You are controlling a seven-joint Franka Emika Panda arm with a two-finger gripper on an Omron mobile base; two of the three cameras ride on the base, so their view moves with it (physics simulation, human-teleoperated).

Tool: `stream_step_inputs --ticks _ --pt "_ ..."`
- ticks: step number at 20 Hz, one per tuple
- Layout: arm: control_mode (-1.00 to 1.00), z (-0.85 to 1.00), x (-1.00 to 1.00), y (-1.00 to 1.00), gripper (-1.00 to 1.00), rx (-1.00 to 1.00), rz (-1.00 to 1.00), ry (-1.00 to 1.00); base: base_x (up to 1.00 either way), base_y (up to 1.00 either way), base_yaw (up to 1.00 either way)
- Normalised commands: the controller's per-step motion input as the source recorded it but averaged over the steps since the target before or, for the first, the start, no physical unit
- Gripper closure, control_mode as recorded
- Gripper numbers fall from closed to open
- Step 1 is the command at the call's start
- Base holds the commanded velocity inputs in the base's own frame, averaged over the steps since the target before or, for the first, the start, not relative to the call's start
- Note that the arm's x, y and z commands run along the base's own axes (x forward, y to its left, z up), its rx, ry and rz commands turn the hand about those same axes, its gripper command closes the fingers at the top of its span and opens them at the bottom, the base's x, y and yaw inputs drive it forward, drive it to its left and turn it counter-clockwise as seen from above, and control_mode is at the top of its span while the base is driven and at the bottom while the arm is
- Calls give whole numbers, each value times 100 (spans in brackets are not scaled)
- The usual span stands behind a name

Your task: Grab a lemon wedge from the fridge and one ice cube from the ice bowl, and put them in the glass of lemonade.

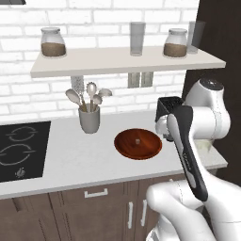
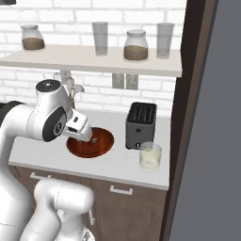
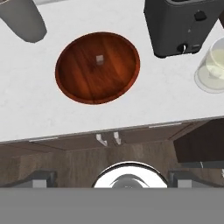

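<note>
Counter holds ice bowl with 1 ice cube.

Counter: pale grey top over dark wood cabinets. Standing directly on it, left to right: black cooktop set in at the left end; grey utensil cup holding spoons; ice bowl, reddish-brown; black toaster; glass of lemonade, just in front of the toaster near the counter's right end.

Shelf above: two jars, two tall grey glasses.
</note>
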Motion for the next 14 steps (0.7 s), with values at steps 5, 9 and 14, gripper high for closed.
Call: stream_step_inputs --ticks 5,9,14 --pt "100 0 0 0 -100 0 0 0 -14 0 0" --pt "100 0 0 0 -100 0 0 0 -99 11 -32" --pt "100 0 0 0 -100 0 0 0 -86 3 -67"
